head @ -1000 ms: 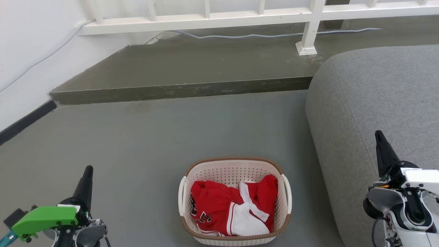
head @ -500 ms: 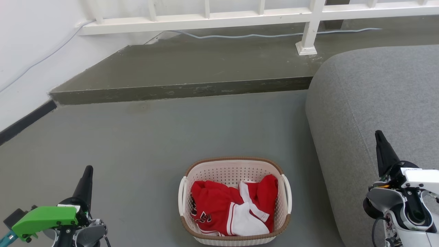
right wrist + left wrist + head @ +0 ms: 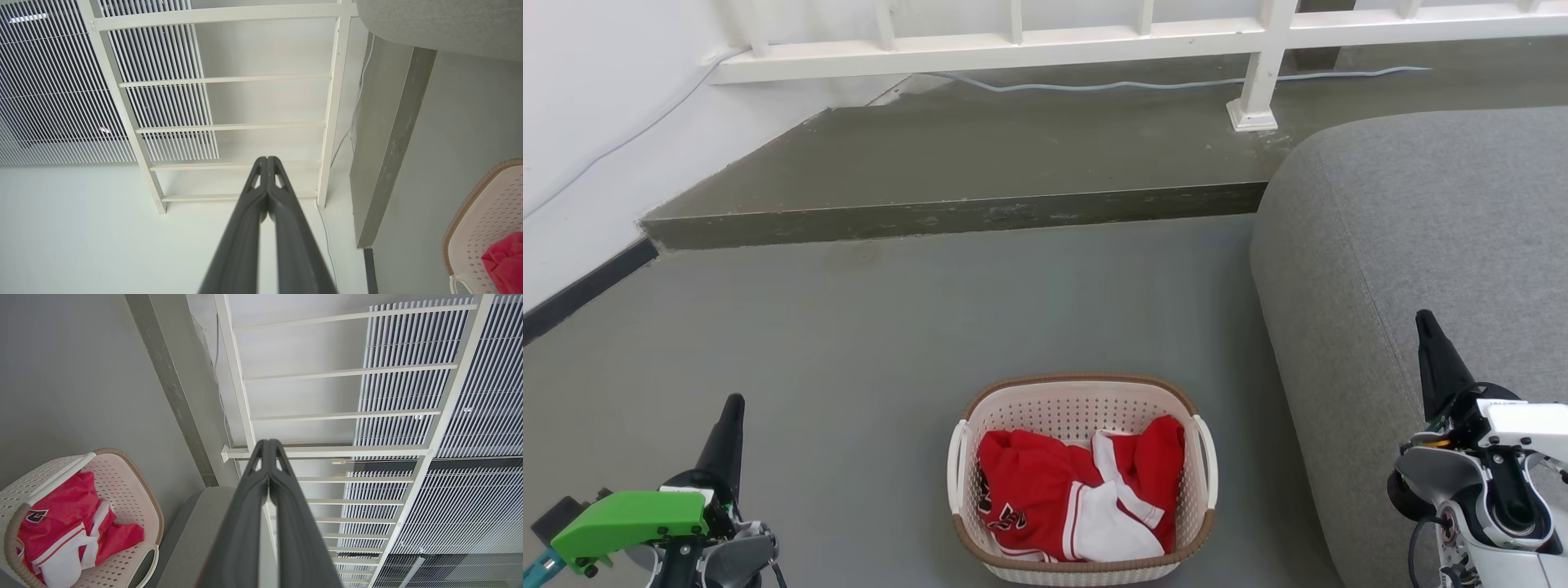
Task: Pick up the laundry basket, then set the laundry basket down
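- The laundry basket [image 3: 1078, 411] sits on the grey floor [image 3: 874, 327], close in front of the robot and between its two arms. A grey sofa [image 3: 1421, 229] is just beside it on the robot's right.
- The left gripper [image 3: 733, 404] hangs above the floor, well apart from the basket. Its fingers are pressed together with nothing between them.
- The right gripper [image 3: 1425, 320] is over the edge of the sofa, also clear of the basket. Its fingers are likewise pressed together and empty.
- The basket looks like stiff, thin plastic full of holes, so it is probably light and should keep its shape when lifted.
- Red and white clothes [image 3: 1054, 482] lie loose inside, below the rim. They are soft, likely add little weight, and may slide if the basket tips.
- The best holds seem to be the white loop on the left side [image 3: 954, 465] and the white loop on the right side [image 3: 1208, 461], one for each gripper.
- Smooth plastic can slip, so the fingers need to spread first, then close right around each loop.
- Lifting both sides evenly should keep it level.
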You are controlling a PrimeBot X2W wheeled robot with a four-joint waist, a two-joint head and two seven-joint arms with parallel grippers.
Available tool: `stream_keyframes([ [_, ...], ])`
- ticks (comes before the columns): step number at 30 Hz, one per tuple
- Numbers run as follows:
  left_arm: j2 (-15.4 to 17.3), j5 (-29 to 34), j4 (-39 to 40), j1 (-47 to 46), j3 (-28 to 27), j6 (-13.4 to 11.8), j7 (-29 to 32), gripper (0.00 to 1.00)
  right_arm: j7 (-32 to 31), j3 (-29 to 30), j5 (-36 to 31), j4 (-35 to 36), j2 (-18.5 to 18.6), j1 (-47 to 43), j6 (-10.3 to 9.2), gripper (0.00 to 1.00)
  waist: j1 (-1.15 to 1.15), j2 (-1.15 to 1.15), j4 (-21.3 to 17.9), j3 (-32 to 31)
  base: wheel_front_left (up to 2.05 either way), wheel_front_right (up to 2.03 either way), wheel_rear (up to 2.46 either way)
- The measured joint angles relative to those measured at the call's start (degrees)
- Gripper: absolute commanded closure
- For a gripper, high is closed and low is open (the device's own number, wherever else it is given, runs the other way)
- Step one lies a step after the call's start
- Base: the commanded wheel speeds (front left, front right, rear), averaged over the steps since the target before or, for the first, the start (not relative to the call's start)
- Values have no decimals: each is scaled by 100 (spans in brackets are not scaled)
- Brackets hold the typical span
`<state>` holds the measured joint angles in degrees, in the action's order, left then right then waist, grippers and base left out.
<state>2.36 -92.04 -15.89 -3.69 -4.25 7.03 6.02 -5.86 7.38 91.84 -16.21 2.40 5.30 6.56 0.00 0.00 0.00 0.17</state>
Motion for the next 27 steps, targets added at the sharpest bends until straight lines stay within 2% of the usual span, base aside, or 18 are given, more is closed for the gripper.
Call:
stream_keyframes([
  [27, 0, 0, 1, 0, -1, 0, 0, 100, 0, 1, 0, 3, -1, -1, 0, 100, 0, 0, 0, 0, 0, 0, 0],
])
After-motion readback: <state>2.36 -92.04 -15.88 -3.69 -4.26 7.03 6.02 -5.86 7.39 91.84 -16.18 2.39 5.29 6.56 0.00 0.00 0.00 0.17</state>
